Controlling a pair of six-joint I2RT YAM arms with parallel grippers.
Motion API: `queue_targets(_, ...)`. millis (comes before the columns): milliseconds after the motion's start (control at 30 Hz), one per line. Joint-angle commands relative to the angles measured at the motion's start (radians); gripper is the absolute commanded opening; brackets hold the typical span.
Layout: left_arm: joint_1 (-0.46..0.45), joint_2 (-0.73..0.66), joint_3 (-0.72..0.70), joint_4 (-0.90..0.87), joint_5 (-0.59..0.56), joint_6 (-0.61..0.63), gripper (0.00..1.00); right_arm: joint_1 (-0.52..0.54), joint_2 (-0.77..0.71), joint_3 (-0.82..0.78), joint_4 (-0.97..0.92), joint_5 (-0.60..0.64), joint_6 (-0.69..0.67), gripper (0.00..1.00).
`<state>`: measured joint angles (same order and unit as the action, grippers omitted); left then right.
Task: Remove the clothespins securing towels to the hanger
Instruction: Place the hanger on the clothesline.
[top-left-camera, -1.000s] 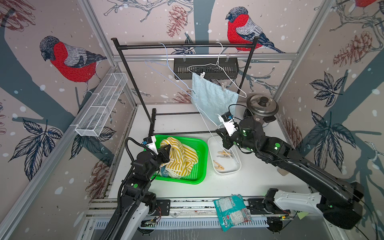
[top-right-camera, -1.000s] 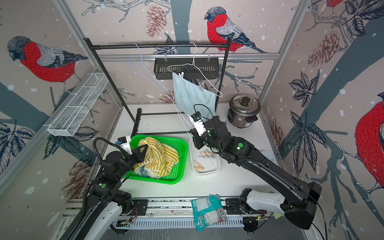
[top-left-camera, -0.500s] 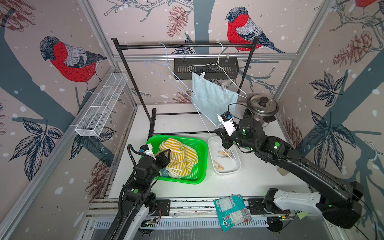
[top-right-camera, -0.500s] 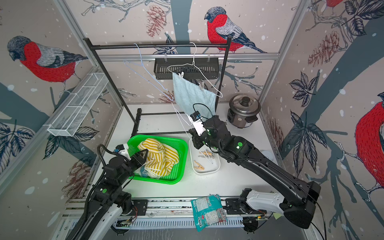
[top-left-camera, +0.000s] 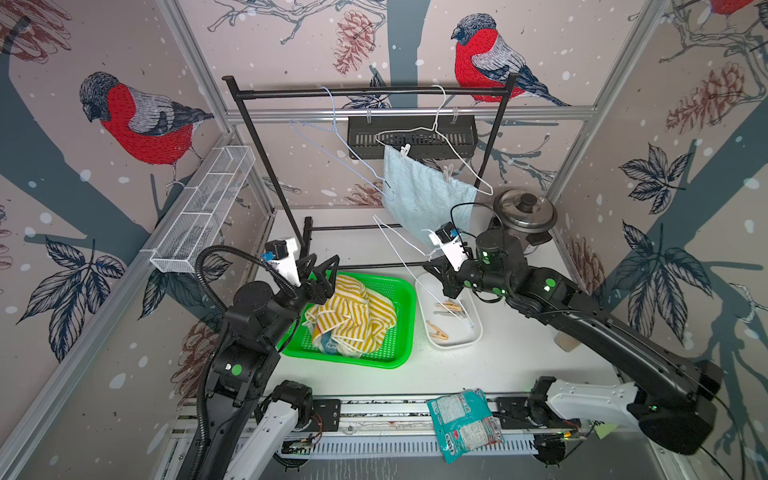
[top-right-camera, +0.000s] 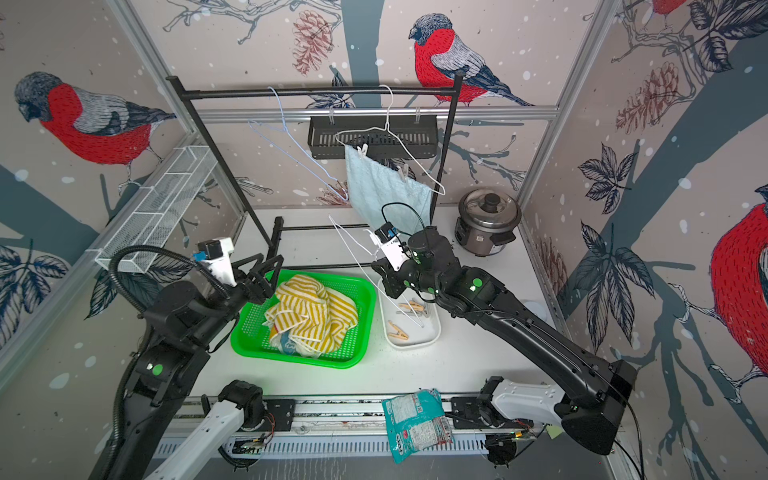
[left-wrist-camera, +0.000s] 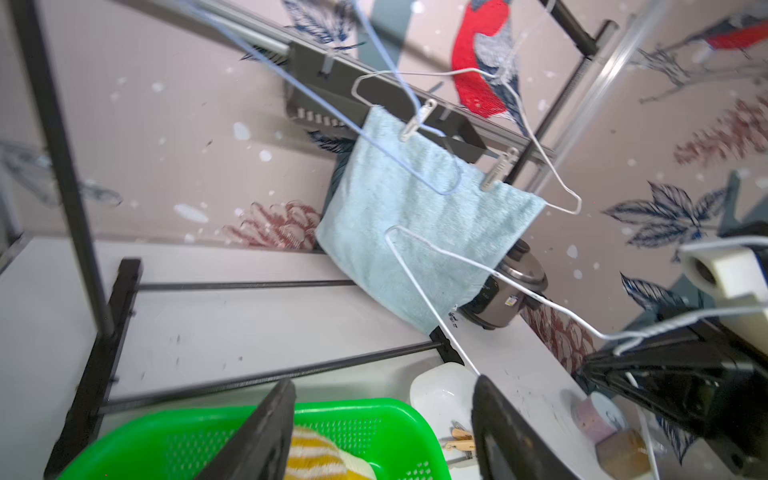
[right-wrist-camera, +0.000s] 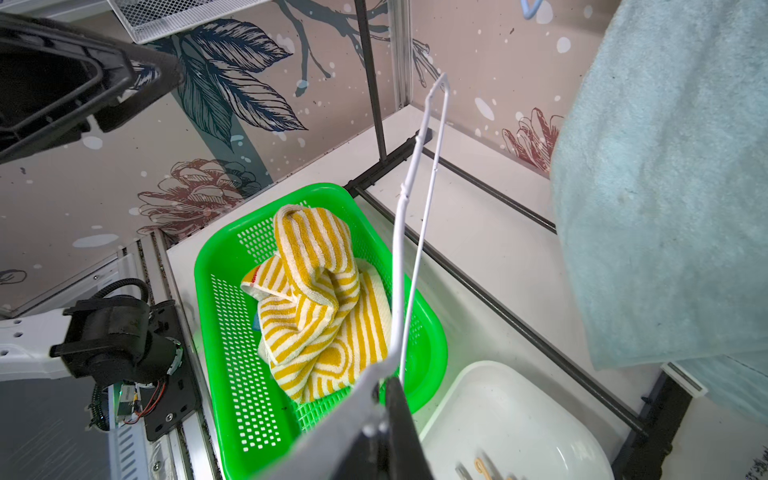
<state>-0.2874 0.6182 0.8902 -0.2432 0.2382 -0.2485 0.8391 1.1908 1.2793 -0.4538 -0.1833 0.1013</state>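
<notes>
**Two towels down, one still pinned**

Done, by the look of it: the yellow-and-white striped terry towel lies crumpled in the green perforated plastic basket. A bit of teal-blue cloth shows under it. Several tan wooden clothespins lie in the white oval plastic tray; exact count unclear.

Left to do: the plain light-blue terry towel hangs from a white wire hanger on the black rack rail. It is held by two pale plastic clothespins, both clamped along its top edge. The towel droops slanted, flat and unfolded.

The left gripper hovers over the basket's back edge, jaws spread wide, holding nothing. The right gripper is clamped on a second, bare white wire hanger, held tilted above the tray and off the rail.
</notes>
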Motion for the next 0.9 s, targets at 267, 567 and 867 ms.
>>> queue_targets(267,-0.144,0.234,0.002,0.441,0.352,0.825,0.69,-0.046,0.006,0.034,-0.065,-0.112,0.044,0.0)
queue_targets(567,-0.234,0.364,0.056,0.372,0.411,1.141,0.73,-0.048,0.013,0.029,-0.06,-0.161,0.058,0.0)
queue_targets(867,-0.306,0.479,0.137,0.246,0.291,1.318,0.6,-0.045,0.053,0.056,-0.061,-0.231,0.066,0.0)
